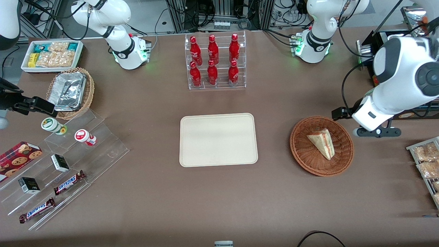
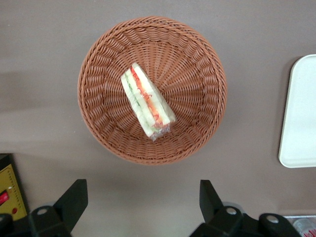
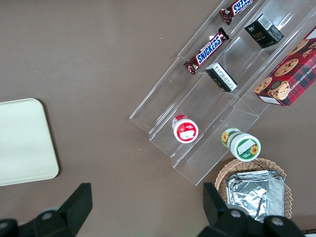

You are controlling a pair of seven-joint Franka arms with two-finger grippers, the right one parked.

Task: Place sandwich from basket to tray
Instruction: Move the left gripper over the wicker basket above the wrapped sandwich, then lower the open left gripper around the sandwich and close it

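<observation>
The sandwich [image 1: 322, 142] [image 2: 147, 101], a pale wedge with red and green filling, lies in the round reddish-brown wicker basket [image 1: 298, 147] [image 2: 197, 59]. My gripper [image 1: 360, 125] [image 2: 142, 200] hangs open above the bare table, beside the basket on the working arm's side, with nothing between its black fingers [image 2: 74, 197]. The cream tray [image 1: 218, 139] [image 2: 301, 113] [image 3: 22, 140] lies empty in the middle of the table, beside the basket toward the parked arm's end.
A clear rack of red bottles [image 1: 215, 61] stands farther from the front camera than the tray. Snack packets [image 1: 427, 161] lie at the working arm's end. A stepped clear stand with candy bars [image 1: 68, 161], a tan basket of foil containers [image 1: 70, 91] and a white snack box [image 1: 51, 55] are at the parked arm's end.
</observation>
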